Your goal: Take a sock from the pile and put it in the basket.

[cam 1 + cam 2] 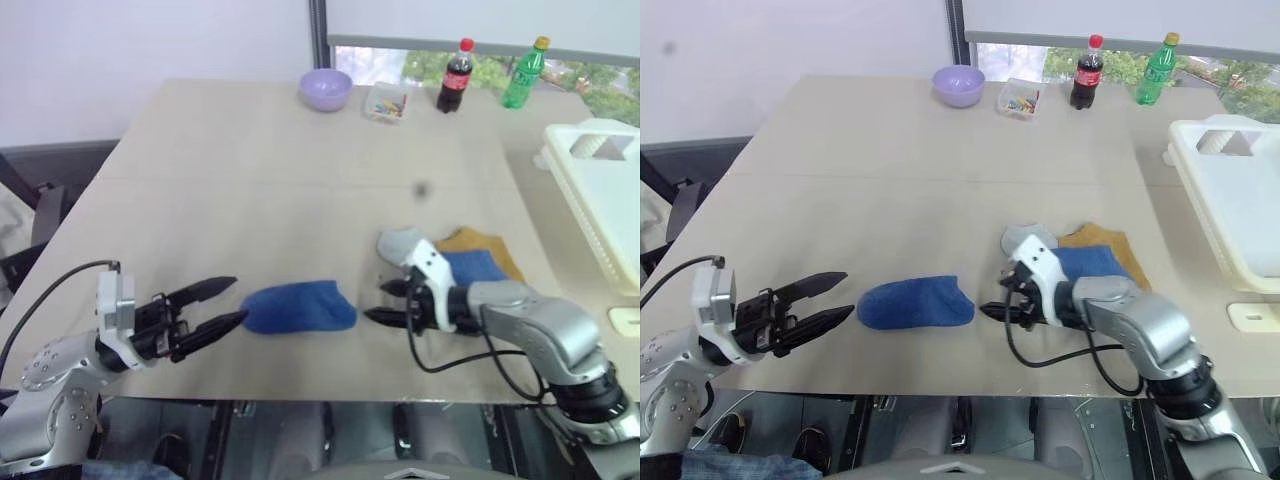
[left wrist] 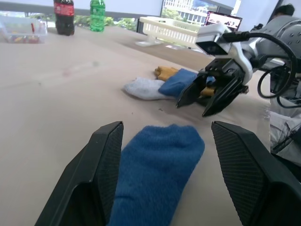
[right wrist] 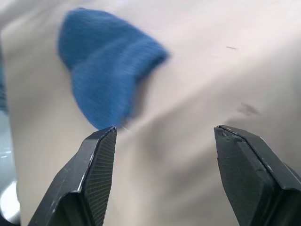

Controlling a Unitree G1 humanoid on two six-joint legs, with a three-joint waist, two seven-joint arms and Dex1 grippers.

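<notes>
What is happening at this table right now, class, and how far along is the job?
A two-armed robot is sorting socks. One blue sock lies flat on the table, apart from the pile, between the two pincers. The left pincer and the right pincer both stand open on either side of it, and neither holds anything. The basket sits at the table's right edge, and no sock can be seen in it, so this sock has not yet been put away.

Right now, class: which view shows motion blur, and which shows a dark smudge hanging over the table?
Right wrist view: the blue sock is smeared by motion blur, while the open right gripper looks crisp. Left eye view: a dark smudge hangs over the table. Left wrist view: the sock is sharp.
</notes>
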